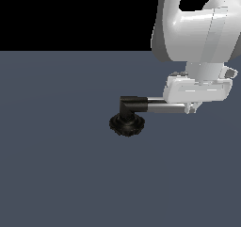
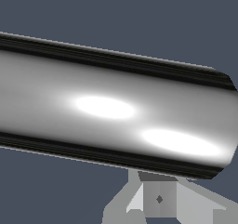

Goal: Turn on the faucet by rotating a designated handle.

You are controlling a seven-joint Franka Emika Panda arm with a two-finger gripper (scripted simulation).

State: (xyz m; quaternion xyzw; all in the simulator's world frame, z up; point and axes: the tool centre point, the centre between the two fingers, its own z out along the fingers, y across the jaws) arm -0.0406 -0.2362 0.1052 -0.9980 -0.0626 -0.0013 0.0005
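Dark slate-grey flooring (image 1: 56,174) is stretching flat across the whole scene under a black backdrop, leaving the small fixture standing alone in the open; the large glossy white robot arm (image 1: 197,28) is reaching down from the upper part of the exterior view's right, because that is the side toward which the bar is pointing; at its end the white boxy gripper (image 1: 192,109) is sitting directly over the outer end of the bar, low enough that its body is hiding the tip.

Next in size, the faucet (image 1: 129,114) is resting near the middle of the floor, its black round ridged base (image 1: 126,125) planted flat and a black elbow (image 1: 130,104) rising from it to carry the bar sideways; the handle (image 1: 167,109), a smooth chrome-silver cylinder, is lying level and running toward the exterior view's right, so that a push near its far end would be giving the most leverage for turning.

In the wrist view the handle (image 2: 111,109) is filling most of the picture, very close beneath the camera, with a pale finger (image 2: 158,197) showing just past it; whether the jaws are gripping the bar or merely straddling it, I cannot tell.
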